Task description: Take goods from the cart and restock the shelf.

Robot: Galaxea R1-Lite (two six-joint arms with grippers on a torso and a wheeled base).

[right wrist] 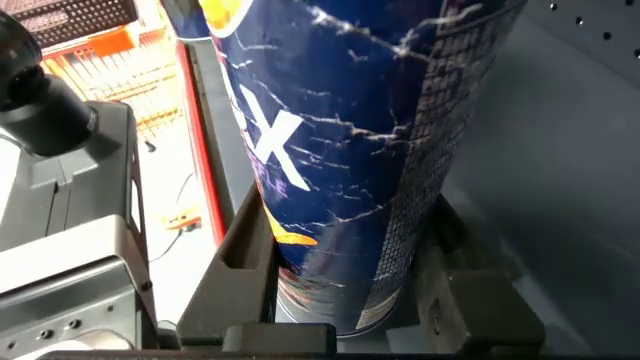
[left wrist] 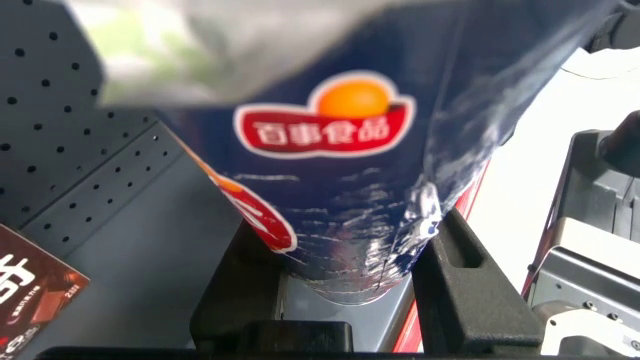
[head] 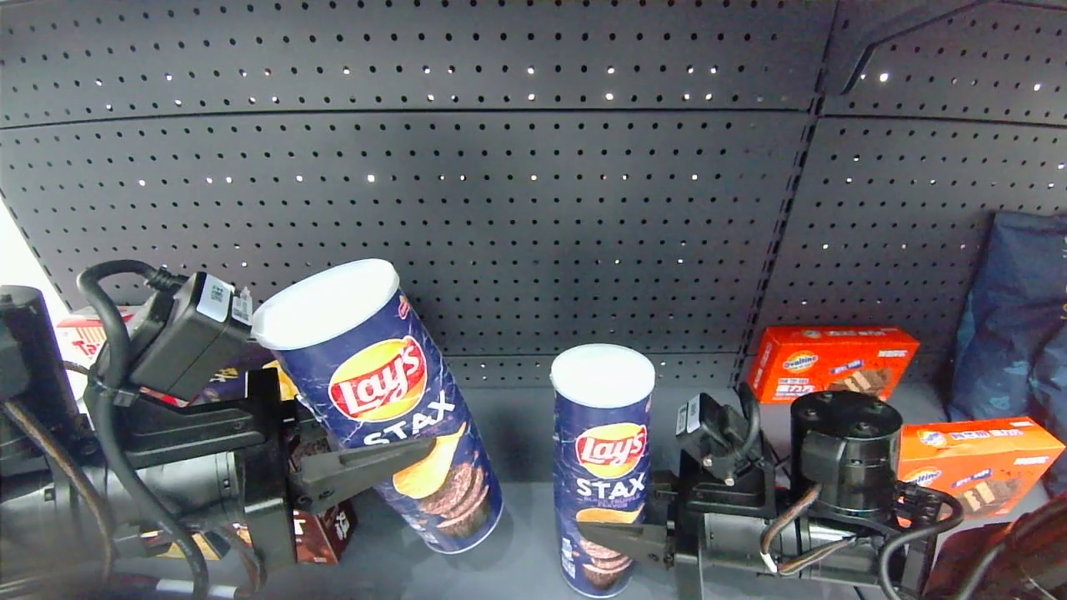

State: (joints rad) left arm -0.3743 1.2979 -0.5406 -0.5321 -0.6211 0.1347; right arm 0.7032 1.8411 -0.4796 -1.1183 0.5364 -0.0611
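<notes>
Left gripper [head: 375,468]: clamped on tilted can [head: 379,400], leaning 11 o'clock, likely unseated. Right gripper [head: 613,542]: clamped on upright can [head: 602,450], apparently steadying it.

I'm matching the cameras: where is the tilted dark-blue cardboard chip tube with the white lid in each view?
Head view: the tilted dark-blue chip tube leans left of centre.
Left wrist view: the tube fills the middle, in the left claw.
Right wrist view: the right claw holds the other, upright dark-blue tube.
Shared landmark: the dark perforated back panel.

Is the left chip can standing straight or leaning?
Leaning. The left can slants in the left gripper, lid toward the left; the right can stands upright.
</notes>
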